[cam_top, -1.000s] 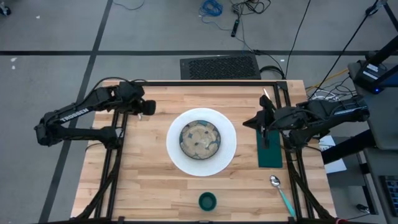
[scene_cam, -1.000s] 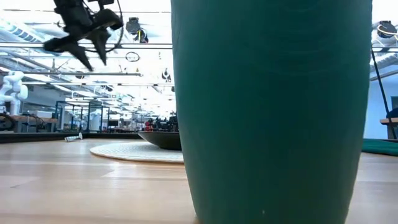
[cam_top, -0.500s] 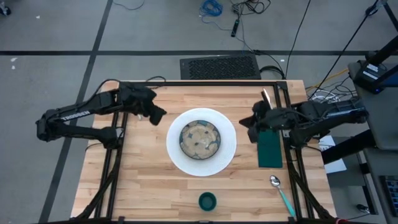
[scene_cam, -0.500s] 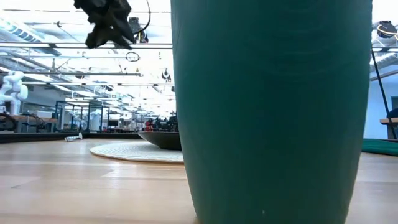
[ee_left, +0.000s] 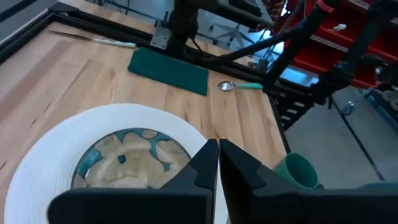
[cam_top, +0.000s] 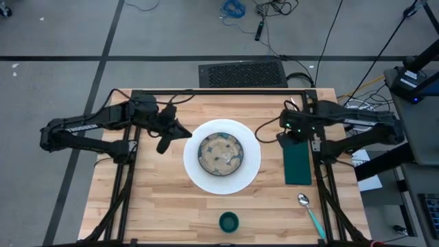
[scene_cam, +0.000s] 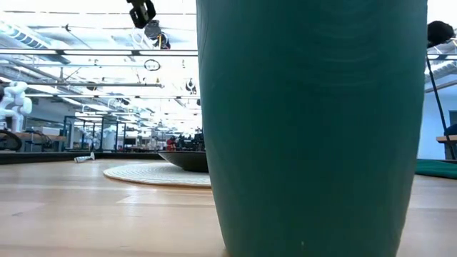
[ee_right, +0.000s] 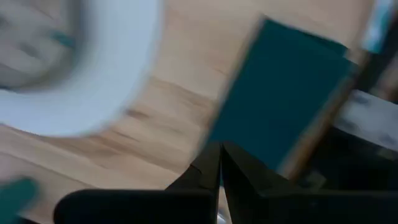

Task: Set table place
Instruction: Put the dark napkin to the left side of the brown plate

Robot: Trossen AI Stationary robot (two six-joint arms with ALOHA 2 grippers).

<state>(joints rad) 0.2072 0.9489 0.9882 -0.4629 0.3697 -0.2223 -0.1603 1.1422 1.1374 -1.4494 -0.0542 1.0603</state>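
Place setting lies spread on the wooden surface (cam_top: 158,192), with the plate (cam_top: 250,171) in the middle and the bowl (cam_top: 221,152) sitting on it. Right of the plate, apart from it, is the napkin (cam_top: 298,165), with nothing lying on it that I can see. A thin silver piece (ee_left: 93,40) lies at the far right corner of the surface, beyond the napkin; whether it is the fork or the knife I cannot tell, and the other is not to be found. The spoon (cam_top: 310,214) lies at the near right, off the napkin, and the cup (cam_top: 228,221) stands at the near edge, well apart from the plate.

The left pincer (cam_top: 167,134) hovers high above the plate's left rim, its fingers narrowed to a slit and holding nothing. The right pincer (cam_top: 287,130) hangs above the napkin's far end, likewise pinched together and empty.

Judged from this, the setting is far from done. Risks from here: a descent by the right pincer with fingers this close would press on the napkin and drag it rather than grasp cutlery; the left pincer, if lowered at the rim, could nudge the plate and shift the bowl with it.
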